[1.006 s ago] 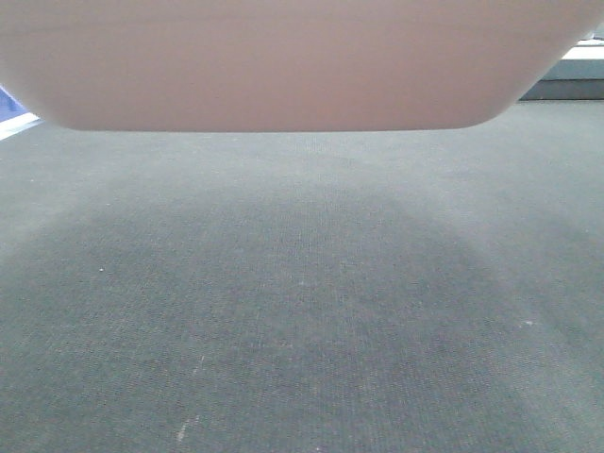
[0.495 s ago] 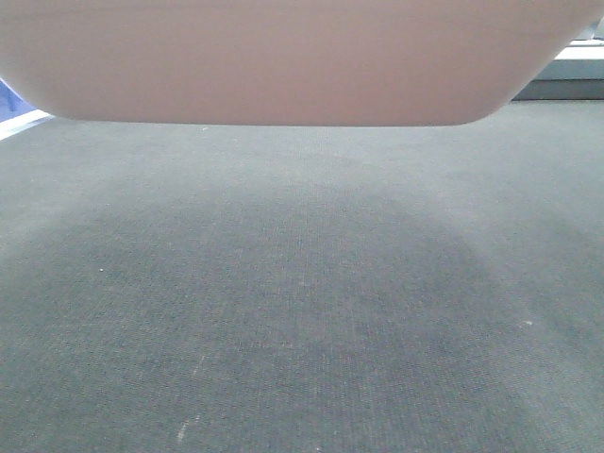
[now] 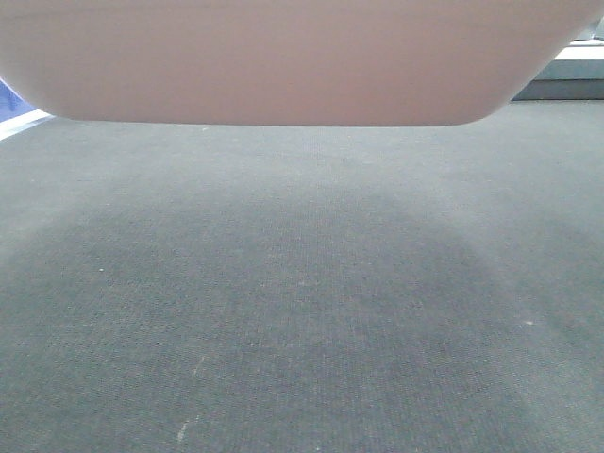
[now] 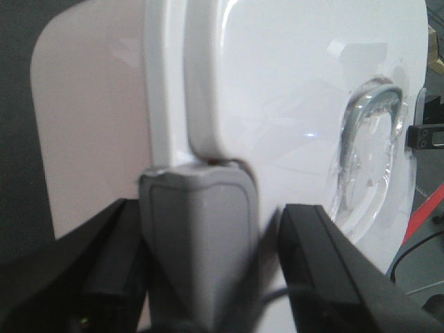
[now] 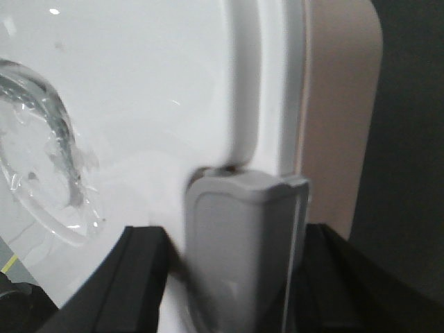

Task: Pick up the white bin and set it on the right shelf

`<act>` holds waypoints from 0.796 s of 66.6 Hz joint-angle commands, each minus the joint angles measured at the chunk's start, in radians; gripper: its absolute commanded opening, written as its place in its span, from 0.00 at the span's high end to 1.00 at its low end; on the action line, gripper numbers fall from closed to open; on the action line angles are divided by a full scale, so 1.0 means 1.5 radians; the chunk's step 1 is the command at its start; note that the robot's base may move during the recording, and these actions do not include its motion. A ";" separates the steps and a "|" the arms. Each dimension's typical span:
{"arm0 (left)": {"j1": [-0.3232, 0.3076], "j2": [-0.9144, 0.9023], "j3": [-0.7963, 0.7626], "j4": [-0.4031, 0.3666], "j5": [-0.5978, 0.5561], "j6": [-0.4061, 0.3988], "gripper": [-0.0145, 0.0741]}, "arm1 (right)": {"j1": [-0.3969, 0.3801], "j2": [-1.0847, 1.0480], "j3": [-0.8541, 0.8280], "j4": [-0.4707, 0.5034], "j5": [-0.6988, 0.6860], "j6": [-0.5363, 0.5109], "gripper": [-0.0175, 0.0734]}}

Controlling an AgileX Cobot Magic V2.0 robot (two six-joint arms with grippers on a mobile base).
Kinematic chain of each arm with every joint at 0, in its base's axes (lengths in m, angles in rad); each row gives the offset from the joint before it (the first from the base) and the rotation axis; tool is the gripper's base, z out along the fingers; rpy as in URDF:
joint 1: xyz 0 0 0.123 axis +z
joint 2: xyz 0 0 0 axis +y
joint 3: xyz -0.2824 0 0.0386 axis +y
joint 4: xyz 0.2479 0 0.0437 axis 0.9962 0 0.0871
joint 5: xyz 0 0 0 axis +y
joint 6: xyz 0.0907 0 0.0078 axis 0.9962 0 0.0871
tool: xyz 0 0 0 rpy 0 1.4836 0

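The white bin [image 3: 283, 66] hangs above the floor, and its pale pinkish underside fills the top of the front view. In the left wrist view, its glossy lid [image 4: 277, 104] with a recessed handle [image 4: 371, 146] is close up. My left gripper [image 4: 215, 211] is shut on the bin's rim, its black fingers either side of a grey latch [image 4: 198, 250]. In the right wrist view, my right gripper [image 5: 236, 236] is shut the same way round the other grey latch [image 5: 239, 243] at the lid's [image 5: 139, 90] edge. The right shelf is out of view.
Dark grey carpet [image 3: 302, 302] spreads under the bin, with the bin's shadow on it. A blue and white edge [image 3: 11, 109] shows at the far left. A pale strip over a dark base [image 3: 576, 75] sits at the far right.
In the front view the bin's underside has risen slightly since a second ago. It has stayed still over the last half second.
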 commanded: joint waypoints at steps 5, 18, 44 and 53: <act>-0.010 -0.011 -0.025 -0.118 0.030 0.003 0.54 | 0.005 -0.011 -0.025 0.102 0.075 -0.007 0.34; -0.010 -0.011 -0.025 -0.118 0.030 0.003 0.54 | 0.005 -0.011 -0.025 0.102 0.075 -0.007 0.34; -0.010 -0.011 -0.025 -0.118 0.030 0.003 0.54 | 0.005 -0.011 -0.025 0.102 0.075 -0.007 0.34; -0.010 -0.011 -0.025 -0.118 0.030 0.003 0.54 | 0.005 -0.011 -0.025 0.102 0.075 -0.007 0.34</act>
